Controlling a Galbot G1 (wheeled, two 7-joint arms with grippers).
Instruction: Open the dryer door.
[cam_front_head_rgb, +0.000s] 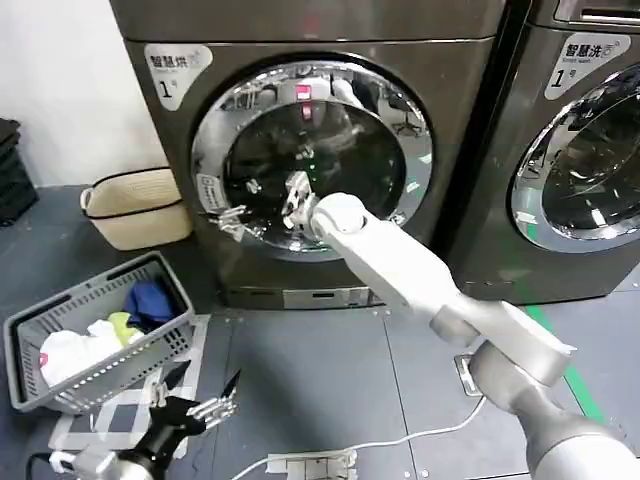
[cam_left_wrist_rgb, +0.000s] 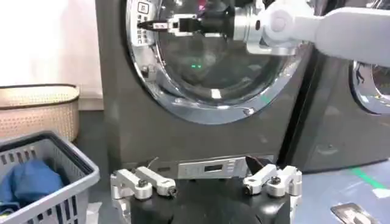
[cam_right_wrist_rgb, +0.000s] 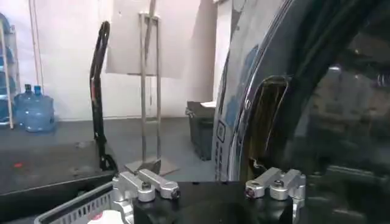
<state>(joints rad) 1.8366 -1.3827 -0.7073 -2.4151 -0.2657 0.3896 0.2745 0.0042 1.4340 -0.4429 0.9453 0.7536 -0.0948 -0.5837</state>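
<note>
My right gripper (cam_front_head_rgb: 232, 218) reaches the left rim of the round chrome-ringed glass dryer door (cam_front_head_rgb: 312, 155), fingers parted at its handle recess; door's shut, nothing pulled yet; my left gripper (cam_front_head_rgb: 205, 403) idles open by the floor.

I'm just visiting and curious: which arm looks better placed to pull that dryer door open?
The right. Its claw is already at the dryer door's left rim, while the left claw hangs low by the laundry basket.

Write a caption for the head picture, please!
Right gripper reaches the dryer door handle; left gripper waits low.
</note>
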